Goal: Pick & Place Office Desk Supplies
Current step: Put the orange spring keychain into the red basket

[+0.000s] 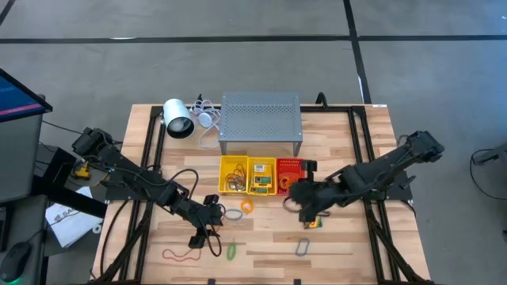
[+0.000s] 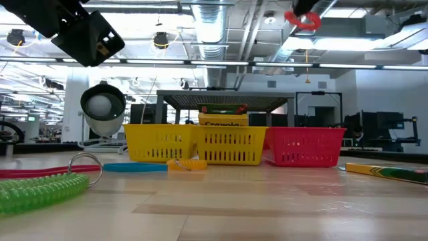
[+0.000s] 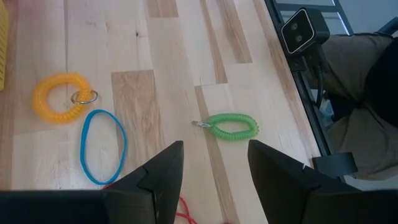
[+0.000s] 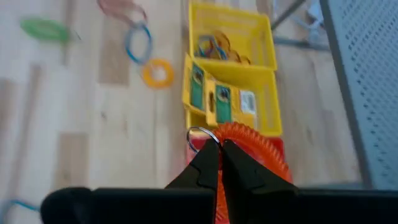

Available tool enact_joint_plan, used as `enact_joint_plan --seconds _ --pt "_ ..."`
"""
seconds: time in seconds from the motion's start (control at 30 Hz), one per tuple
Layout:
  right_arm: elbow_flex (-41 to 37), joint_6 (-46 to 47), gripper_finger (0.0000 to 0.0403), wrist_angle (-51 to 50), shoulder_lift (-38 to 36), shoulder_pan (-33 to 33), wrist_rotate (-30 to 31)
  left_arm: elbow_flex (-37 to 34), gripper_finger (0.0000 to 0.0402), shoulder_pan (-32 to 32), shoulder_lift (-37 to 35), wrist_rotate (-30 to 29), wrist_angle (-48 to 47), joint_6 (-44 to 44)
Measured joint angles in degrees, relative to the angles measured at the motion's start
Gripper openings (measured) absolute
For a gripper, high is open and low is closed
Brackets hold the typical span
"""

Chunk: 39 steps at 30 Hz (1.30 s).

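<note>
My right gripper (image 4: 219, 149) is shut on the key ring of a red-orange coil and holds it high over the baskets; the coil shows at the top of the low view (image 2: 304, 19). My left gripper (image 3: 214, 165) stands open above the table, touching nothing. Ahead of it a green coil (image 3: 231, 126), a yellow-orange coil (image 3: 59, 96), a blue band (image 3: 102, 146) and a red band (image 1: 181, 255) lie flat on the wood. Two yellow baskets (image 1: 234, 164) (image 1: 261, 162) hold rubber bands and crayon boxes (image 4: 221, 102); a red basket (image 1: 290, 164) stands beside them. My right gripper pinches the red-orange coil's metal key ring (image 4: 198, 133) between its two fingertips. The fingers slant down from the table's right side. The coil is lifted clear, above the red basket.
A grey perforated stand (image 1: 261, 120) and a white lamp (image 1: 178, 119) are at the far side. A crayon box (image 1: 315, 225) and a grey ring (image 1: 303, 247) lie under and near the right arm. Bare wood shows at the near right.
</note>
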Motion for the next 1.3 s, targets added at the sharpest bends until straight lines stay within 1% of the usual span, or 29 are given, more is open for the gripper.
enact_joint_plan --seconds 0.13,0.3,0.43,0.53,0.73,0.97,1.07,1.3 --pt "-9.39 -1.93 0.0001 12.90 -7.97 -0.09 -4.17 0.00 0.0176 0.00 0.00 -0.02 0.30 0.03" --pt "-21.00 -6.90 0.0001 31.25 -16.37 -1.52 -12.51 0.00 0.0176 0.00 0.00 -0.07 1.14 0.22" --pt "-29.81 -8.12 0.0001 42.35 -20.99 -4.84 -18.39 0.00 0.0176 0.01 0.00 -0.26 1.66 0.26" --pt "-35.55 -8.13 0.0001 49.31 -22.84 -7.98 -22.43 0.00 0.0176 0.00 0.02 -0.26 1.98 0.29" --pt "-43.12 -9.43 0.0001 61.32 -22.20 -13.29 -29.42 0.00 0.0176 0.07 0.00 -0.26 2.59 0.37" --pt "-45.80 -10.90 0.0001 65.89 -17.68 -17.88 -34.08 0.00 0.0176 0.07 0.00 -0.24 2.81 0.39" --pt "-47.11 -10.08 0.0001 66.58 -15.73 -19.99 -35.98 0.00 0.0176 0.07 0.01 -0.24 2.90 0.39" --pt "-47.90 -8.98 0.0001 65.95 -11.50 -23.68 -36.06 0.00 0.0176 0.07 0.02 -0.22 3.24 0.39"
